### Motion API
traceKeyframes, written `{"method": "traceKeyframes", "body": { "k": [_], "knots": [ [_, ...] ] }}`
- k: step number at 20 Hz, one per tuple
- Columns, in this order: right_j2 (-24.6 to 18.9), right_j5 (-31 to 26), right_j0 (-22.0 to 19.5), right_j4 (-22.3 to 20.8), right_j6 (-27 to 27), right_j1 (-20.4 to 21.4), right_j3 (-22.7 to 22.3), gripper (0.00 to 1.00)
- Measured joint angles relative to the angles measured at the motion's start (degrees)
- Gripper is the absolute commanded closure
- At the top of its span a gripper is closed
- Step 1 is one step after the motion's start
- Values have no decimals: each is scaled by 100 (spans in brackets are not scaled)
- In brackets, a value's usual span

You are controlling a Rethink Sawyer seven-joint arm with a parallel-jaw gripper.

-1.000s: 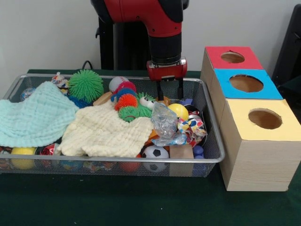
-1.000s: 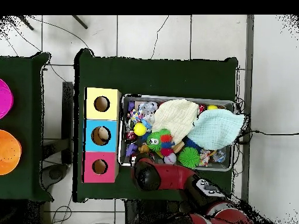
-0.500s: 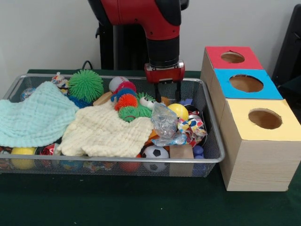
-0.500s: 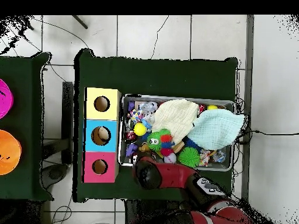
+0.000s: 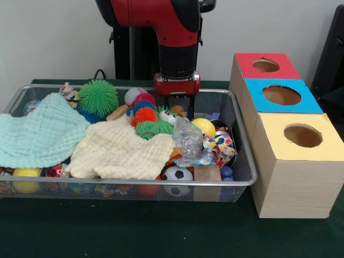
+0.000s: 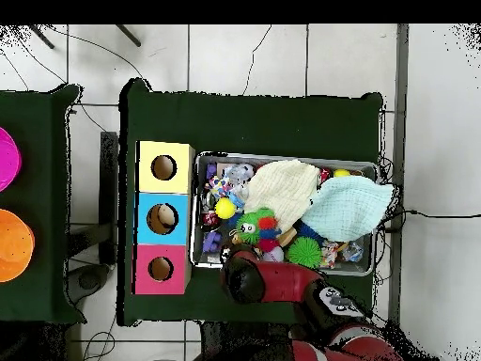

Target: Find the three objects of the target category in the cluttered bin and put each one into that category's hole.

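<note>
The gripper [image 5: 178,102] hangs over the bin [image 5: 243,161]. Its fingers look apart, holding nothing. Just below them lies a fuzzy toy with eyes [image 5: 167,115].

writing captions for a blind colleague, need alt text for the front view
A red robot arm's gripper hangs over the far side of a wire bin crammed with balls, spiky toys and two cloths; a box with three holes stands beside it.

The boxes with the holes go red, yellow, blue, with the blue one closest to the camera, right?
Not quite. In the front view the order is red box, blue box, then yellow box. The yellow one is closest to the camera, and the blue one sits in the middle.
</note>
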State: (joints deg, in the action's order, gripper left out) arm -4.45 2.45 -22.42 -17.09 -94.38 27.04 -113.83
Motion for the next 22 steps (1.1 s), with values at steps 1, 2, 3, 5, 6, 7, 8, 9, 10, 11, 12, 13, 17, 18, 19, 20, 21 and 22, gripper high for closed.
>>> {"method": "traceKeyframes", "body": {
  "k": [1, 2, 3, 5, 6, 7, 8, 9, 10, 11, 12, 13, 17, 18, 19, 20, 21, 22],
  "knots": [
    [27, 0, 4, -14, 0, -14, 18, 0],
    [93, 0, 8, -45, 0, -61, 69, 0],
    [117, 0, 9, -56, 0, -85, 93, 0],
    [162, -1, 12, -78, 0, -135, 134, 0],
    [178, -1, 14, -86, 0, -154, 149, 0],
    [193, -1, 17, -95, 0, -179, 165, 0],
    [213, -1, 27, -105, 0, -216, 186, 0],
    [226, -1, 37, -111, 0, -238, 198, 0],
    [245, -1, 56, -115, 0, -268, 215, 0],
    [260, 0, 75, -115, 0, -288, 226, 0],
    [293, 0, 114, -115, 0, -316, 246, 0],
    [383, 11, 231, -112, -1, -365, 294, 100],
    [390, 69, 302, -122, 0, -367, 295, 100],
    [423, 91, 346, -121, 0, -367, 297, 100],
    [443, 100, 369, -119, -1, -366, 298, 100],
    [484, 132, 409, -122, -1, -351, 295, 100],
    [483, 135, 404, -121, -1, -346, 296, 100],
    [482, 135, 395, -121, -1, -339, 296, 100]
  ]
}}
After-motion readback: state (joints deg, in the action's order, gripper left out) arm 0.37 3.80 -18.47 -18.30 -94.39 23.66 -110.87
